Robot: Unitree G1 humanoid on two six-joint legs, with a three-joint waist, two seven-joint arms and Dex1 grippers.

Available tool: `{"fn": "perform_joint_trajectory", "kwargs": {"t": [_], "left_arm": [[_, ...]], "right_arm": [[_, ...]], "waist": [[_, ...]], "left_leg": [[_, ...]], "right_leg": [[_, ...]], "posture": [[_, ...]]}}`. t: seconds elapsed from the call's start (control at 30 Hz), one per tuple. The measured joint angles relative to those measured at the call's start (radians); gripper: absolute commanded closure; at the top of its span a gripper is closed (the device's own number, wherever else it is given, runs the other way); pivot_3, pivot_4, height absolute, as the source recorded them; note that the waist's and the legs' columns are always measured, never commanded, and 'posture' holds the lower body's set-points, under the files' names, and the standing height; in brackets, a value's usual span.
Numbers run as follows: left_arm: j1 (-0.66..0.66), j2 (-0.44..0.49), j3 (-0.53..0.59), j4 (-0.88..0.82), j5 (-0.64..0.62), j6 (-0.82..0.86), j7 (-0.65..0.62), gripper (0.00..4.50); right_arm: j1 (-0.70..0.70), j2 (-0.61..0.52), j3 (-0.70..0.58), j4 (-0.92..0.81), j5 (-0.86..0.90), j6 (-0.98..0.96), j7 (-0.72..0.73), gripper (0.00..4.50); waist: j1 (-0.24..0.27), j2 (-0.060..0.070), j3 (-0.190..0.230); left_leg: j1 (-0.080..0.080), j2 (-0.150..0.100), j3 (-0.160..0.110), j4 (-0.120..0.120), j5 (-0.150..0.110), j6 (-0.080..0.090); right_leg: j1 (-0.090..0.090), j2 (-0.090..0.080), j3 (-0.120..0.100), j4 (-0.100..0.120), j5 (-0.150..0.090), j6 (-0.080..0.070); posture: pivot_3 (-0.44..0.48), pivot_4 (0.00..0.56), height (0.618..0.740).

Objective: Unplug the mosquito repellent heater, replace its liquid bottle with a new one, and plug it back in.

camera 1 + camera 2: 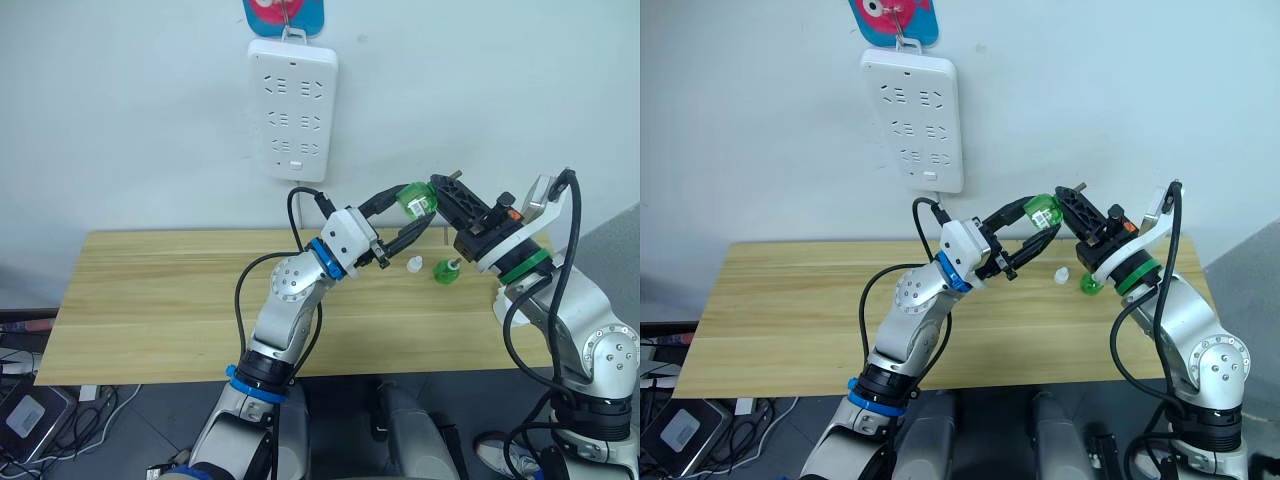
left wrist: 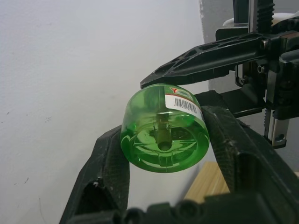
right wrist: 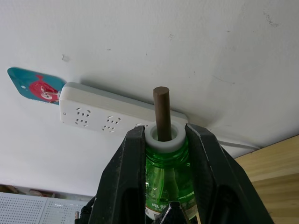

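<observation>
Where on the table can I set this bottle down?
The table's left half, from its left edge to the middle, is bare. The right end is crowded: a white cap and a second green bottle stand there.

Looks like a robot test lab: pale wooden tabletop [image 1: 150, 290] against a bare white painted wall [image 1: 120, 120], long white multi-socket power strip [image 1: 291, 108] hung from a hook, loose cables and small electronics [image 1: 35, 410] on grey floor.
</observation>
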Motion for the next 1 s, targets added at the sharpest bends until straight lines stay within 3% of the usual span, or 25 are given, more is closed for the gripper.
{"fn": "perform_joint_trajectory", "kwargs": {"t": [0.23,0.57,0.67,0.8,0.9,1.0], "left_arm": [[0.000,0.000,0.000,0.006,0.000,-0.015,-0.001,2.19],[-0.019,0.001,0.016,0.007,-0.043,0.040,-0.008,2.19],[-0.050,0.032,0.027,0.007,-0.115,0.149,-0.057,2.19],[-0.099,0.148,0.107,0.025,-0.343,0.494,-0.166,2.19],[-0.123,0.210,0.171,0.076,-0.467,0.697,-0.215,2.19],[-0.163,0.279,0.214,0.186,-0.600,0.949,-0.295,2.19]], "right_arm": [[0.000,-0.002,0.005,-0.002,0.001,-0.006,0.001,3.63],[0.005,-0.087,0.045,-0.042,0.001,0.034,0.027,0.11],[0.073,-0.256,0.043,-0.077,-0.004,0.132,0.093,0.05],[0.196,-0.523,-0.049,-0.063,-0.060,0.278,0.250,0.05],[0.239,-0.619,-0.130,-0.011,-0.120,0.325,0.341,0.05],[0.310,-0.714,-0.152,0.057,-0.300,0.363,0.450,0.05]], "waist": [[0.000,0.000,0.000],[0.001,0.000,0.000],[0.006,0.000,0.000],[0.000,0.000,-0.001],[-0.011,0.000,-0.001],[-0.022,0.000,-0.001]], "left_leg": [[0.000,0.000,0.000,0.000,0.000,0.000],[0.000,0.000,0.000,0.000,0.000,0.000],[0.000,-0.001,-0.001,0.000,0.000,0.000],[0.001,0.000,-0.001,0.001,0.000,0.001],[0.003,0.000,-0.001,0.000,0.001,0.003],[0.004,0.000,-0.001,0.000,0.002,0.004]], "right_leg": [[0.000,0.000,0.000,0.000,0.000,0.000],[0.000,0.000,0.000,0.000,0.000,0.000],[0.001,0.000,-0.001,-0.001,0.000,0.000],[0.002,0.000,-0.001,0.000,0.000,0.000],[0.004,0.001,-0.001,0.000,-0.002,0.003],[0.004,0.001,-0.002,0.000,-0.002,0.004]], "posture": [[0.224,0.279,0.740],[0.214,0.280,0.740],[0.210,0.283,0.740],[0.200,0.288,0.740],[0.197,0.294,0.740],[0.194,0.298,0.740]]}}
